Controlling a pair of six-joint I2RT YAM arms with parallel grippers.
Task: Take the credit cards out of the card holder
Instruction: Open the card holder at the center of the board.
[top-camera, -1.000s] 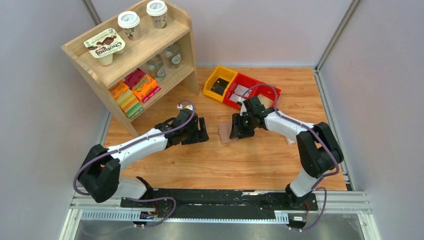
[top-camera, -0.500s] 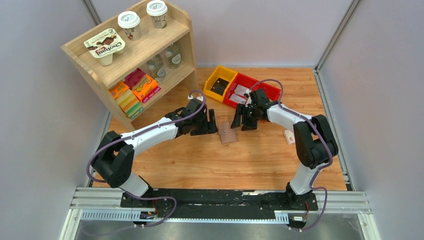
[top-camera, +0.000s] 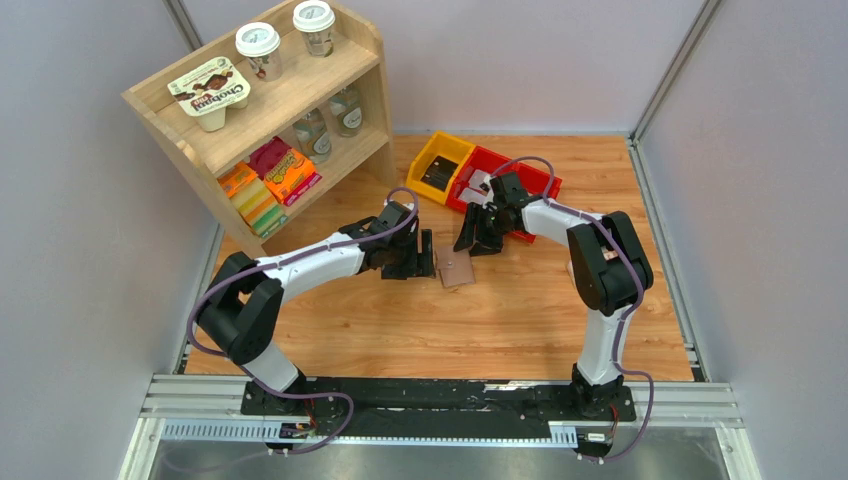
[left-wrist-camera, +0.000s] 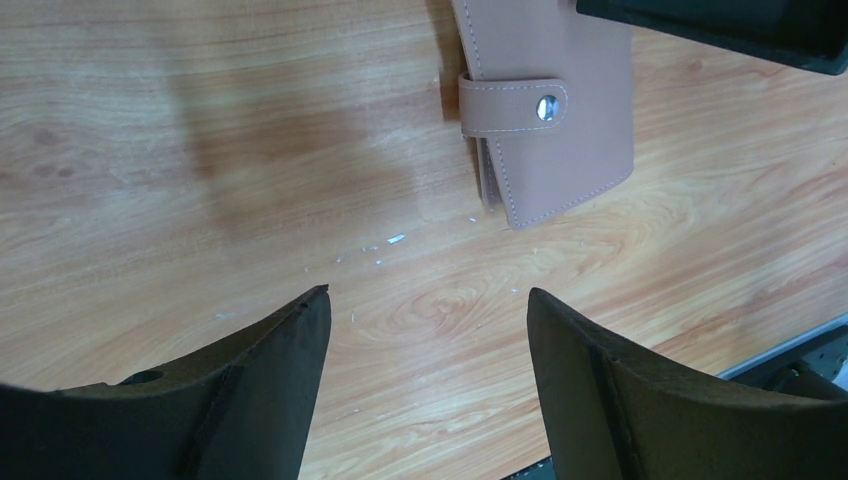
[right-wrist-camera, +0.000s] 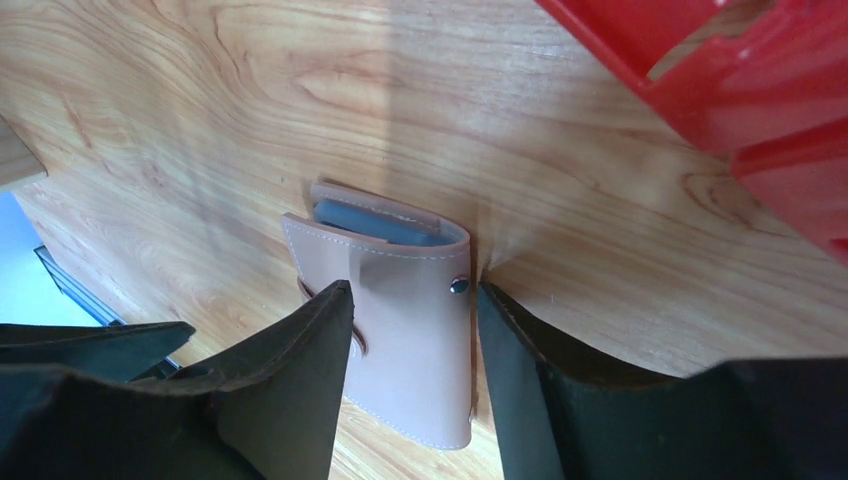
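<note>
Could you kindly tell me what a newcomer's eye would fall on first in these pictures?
A tan leather-look card holder with a snapped strap lies closed in the middle of the wooden table. The open left hand sits at its left and the open right hand just beyond it, neither gripping it. Behind are a red plastic bin, a yellow plastic bin and, far left, a wooden shelf.

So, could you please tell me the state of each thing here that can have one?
card holder: closed, strap snapped, lying flat on the table.
left tool: open, empty, beside the holder.
right tool: open, empty, over the holder.
cups: lidded, upright.
</note>
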